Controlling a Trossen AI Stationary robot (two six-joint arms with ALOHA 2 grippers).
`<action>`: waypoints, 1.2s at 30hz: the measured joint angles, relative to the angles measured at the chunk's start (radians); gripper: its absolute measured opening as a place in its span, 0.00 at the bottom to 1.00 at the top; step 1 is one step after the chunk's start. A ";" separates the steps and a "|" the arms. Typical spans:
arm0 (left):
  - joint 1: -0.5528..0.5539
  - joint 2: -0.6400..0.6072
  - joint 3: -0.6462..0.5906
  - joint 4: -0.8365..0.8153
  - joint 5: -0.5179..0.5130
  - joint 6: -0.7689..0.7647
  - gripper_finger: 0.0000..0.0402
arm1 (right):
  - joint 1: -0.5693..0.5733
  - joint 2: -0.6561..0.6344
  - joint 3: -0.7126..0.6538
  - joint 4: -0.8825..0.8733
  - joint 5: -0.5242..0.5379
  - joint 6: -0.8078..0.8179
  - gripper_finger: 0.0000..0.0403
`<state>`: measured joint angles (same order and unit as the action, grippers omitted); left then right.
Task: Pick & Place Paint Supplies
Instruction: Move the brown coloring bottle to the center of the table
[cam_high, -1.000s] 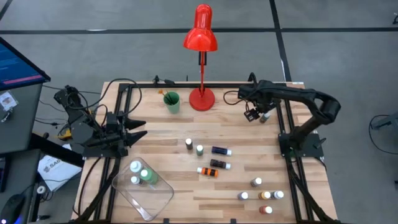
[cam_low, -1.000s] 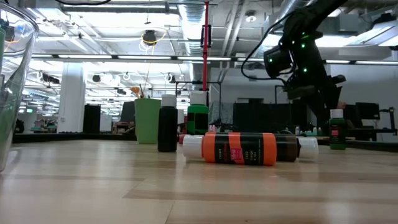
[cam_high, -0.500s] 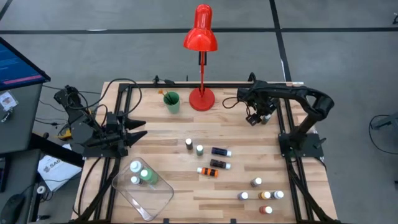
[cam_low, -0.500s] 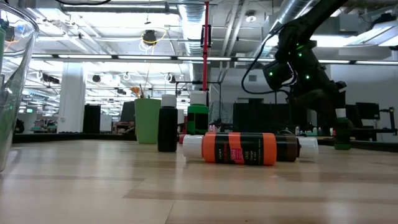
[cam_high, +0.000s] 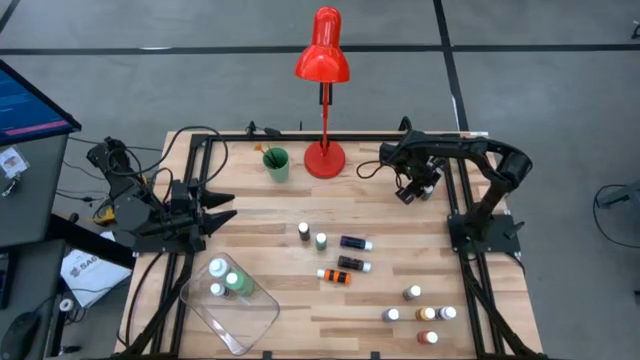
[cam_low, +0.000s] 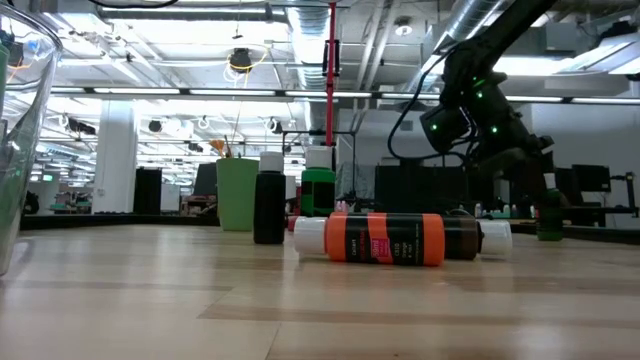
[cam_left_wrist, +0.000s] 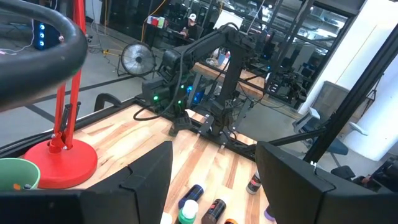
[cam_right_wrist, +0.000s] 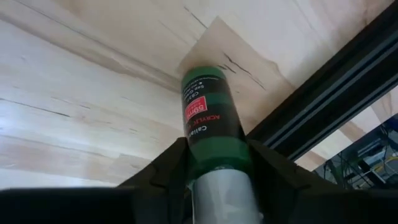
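Note:
A small green paint bottle with a white cap and red label stands upright on the table's far right, beside the black frame rail. My right gripper is down over it, fingers on either side of its top. In the low view the bottle shows below the fingers. More paint bottles lie and stand mid-table and near the front right. My left gripper waits open at the table's left side, touching nothing. My right gripper pinches the green bottle's upper end, just below the white cap, between its two fingers. The fingers come from above, slanting down. The bottle stands upright with its base on the table.
A clear tray at the front left holds three bottles. A green cup with brushes and a red lamp stand at the far edge. Black frame rails run along the table's left and right sides.
My right gripper has sunk and rolled a little, coming down over the green bottle. The bottle's white cap, which showed below the gripper a second ago in the low view, is now hidden between the fingers. The bottle has stayed on the table.

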<state>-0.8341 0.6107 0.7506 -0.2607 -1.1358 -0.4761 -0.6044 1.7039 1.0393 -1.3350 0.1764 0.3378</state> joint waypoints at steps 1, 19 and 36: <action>0.000 0.000 0.000 0.000 0.000 0.000 0.55 | 0.000 -0.002 0.000 0.002 -0.001 0.000 0.34; 0.000 0.000 0.000 0.000 0.000 0.007 0.55 | 0.284 -0.293 0.001 0.496 0.023 0.255 0.35; 0.000 0.000 0.000 -0.001 0.000 0.009 0.55 | 0.597 -0.060 0.000 0.987 0.104 0.218 0.36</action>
<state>-0.8345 0.6106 0.7506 -0.2615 -1.1358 -0.4675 -0.0079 1.6438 1.0396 -0.3479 0.2804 0.5556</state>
